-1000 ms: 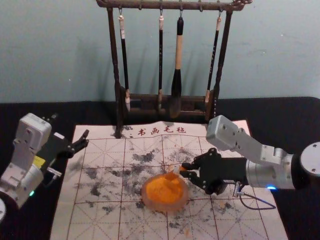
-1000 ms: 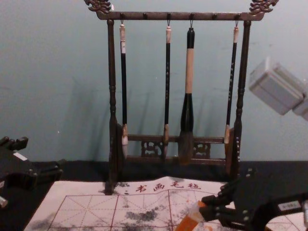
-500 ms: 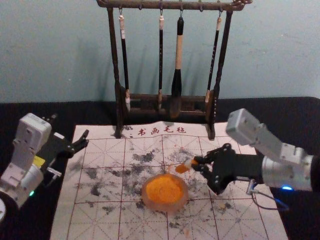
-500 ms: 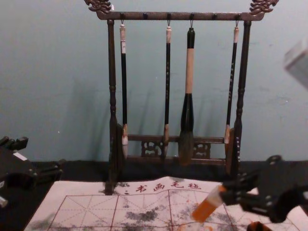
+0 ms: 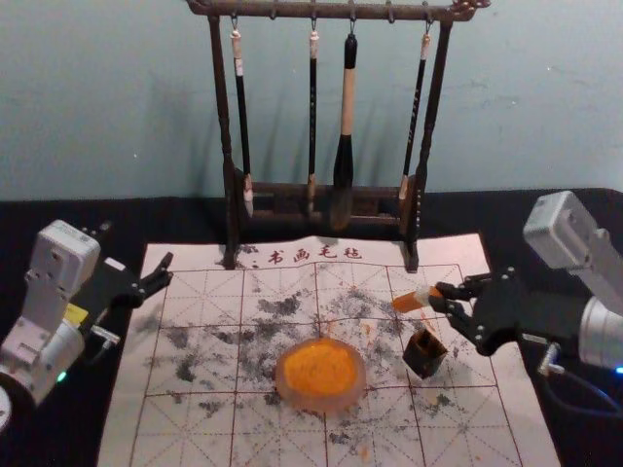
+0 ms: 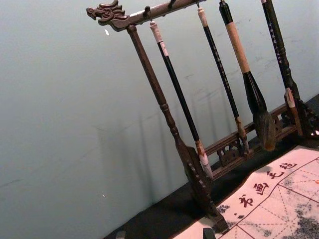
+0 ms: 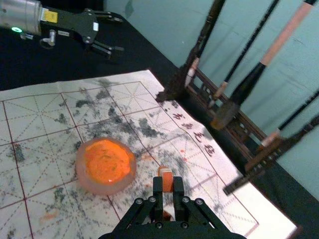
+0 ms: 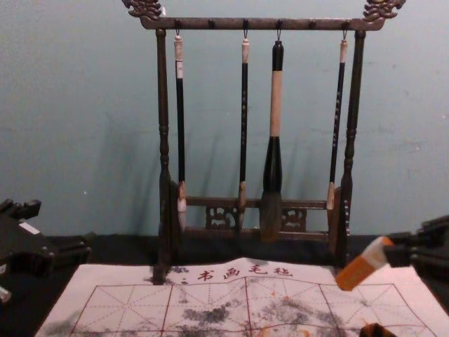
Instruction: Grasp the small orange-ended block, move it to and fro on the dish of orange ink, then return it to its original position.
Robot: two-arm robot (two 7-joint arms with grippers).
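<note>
My right gripper (image 5: 450, 298) is at the right of the head view, shut on the small block (image 5: 414, 299), whose orange end points left, tilted down, above the mat. In the chest view the block (image 8: 362, 269) slants from the right gripper (image 8: 393, 250). The right wrist view shows the block (image 7: 167, 180) between the tips of the right gripper (image 7: 168, 191). The dish of orange ink (image 5: 320, 375) rests on the mat, left of the block and nearer the front. My left gripper (image 5: 167, 275) is parked open at the left; its tips peek into the left wrist view.
A small dark square holder (image 5: 424, 353) with orange stains stands on the mat just below the held block in the head view. The brush rack (image 5: 230, 195) with hanging brushes stands at the back. A stained, gridded felt mat (image 5: 195, 443) covers the middle.
My right gripper has moved right with the block, away from the ink dish, and the dark holder has come into view in the head view. The left arm has stayed still.
</note>
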